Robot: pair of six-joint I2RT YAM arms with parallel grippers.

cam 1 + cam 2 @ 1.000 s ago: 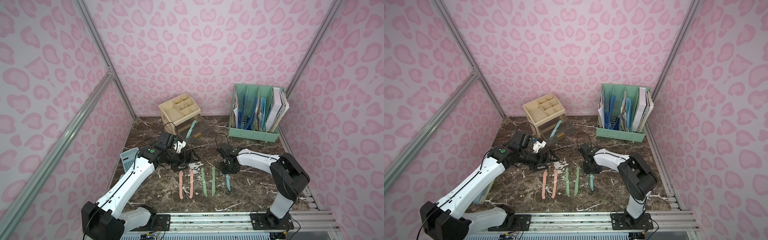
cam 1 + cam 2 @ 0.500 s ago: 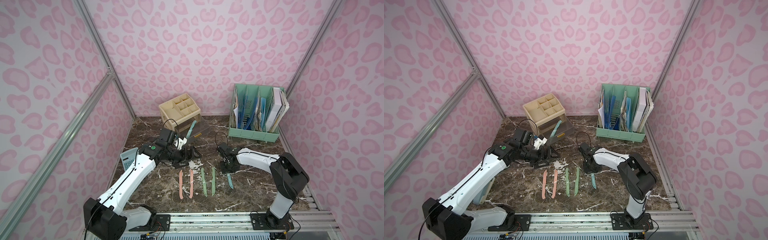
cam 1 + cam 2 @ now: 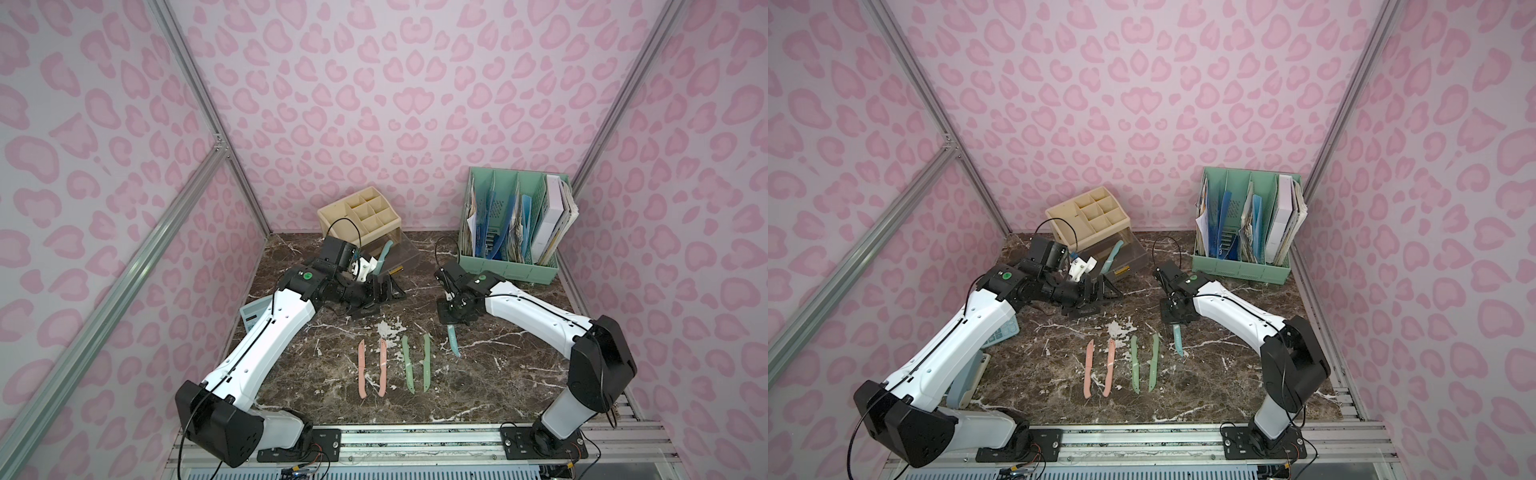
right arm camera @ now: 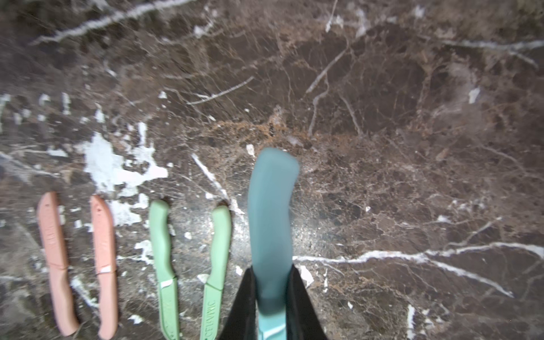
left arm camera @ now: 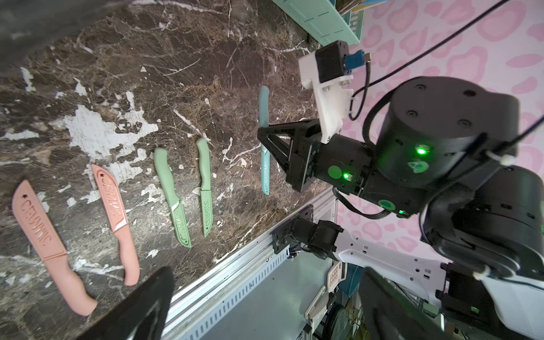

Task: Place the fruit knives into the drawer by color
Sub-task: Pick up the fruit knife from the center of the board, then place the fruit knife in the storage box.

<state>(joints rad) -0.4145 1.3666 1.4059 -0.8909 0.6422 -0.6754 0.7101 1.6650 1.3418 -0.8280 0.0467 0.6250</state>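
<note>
My right gripper (image 4: 272,294) is shut on the handle of a teal fruit knife (image 3: 453,341), also seen in the right wrist view (image 4: 270,212); its blade points to the table's front edge. Left of it two green knives (image 3: 408,363) (image 3: 426,361) and two pink knives (image 3: 362,368) (image 3: 382,366) lie in a row. Another teal knife (image 3: 385,252) leans in the clear drawer (image 3: 405,253), pulled out of the beige organizer (image 3: 359,214). My left gripper (image 3: 384,291) stands open and holds nothing, just in front of that drawer. The left wrist view shows the whole row (image 5: 117,217).
A green file rack (image 3: 511,257) full of folders stands at the back right, behind the right arm. A pale blue calculator (image 3: 253,316) lies at the left wall under the left arm. A metal rail (image 3: 415,440) runs along the front edge.
The right gripper has closed on the teal knife and drawn it a little toward the back. The left gripper has moved back toward the drawer, still open.
</note>
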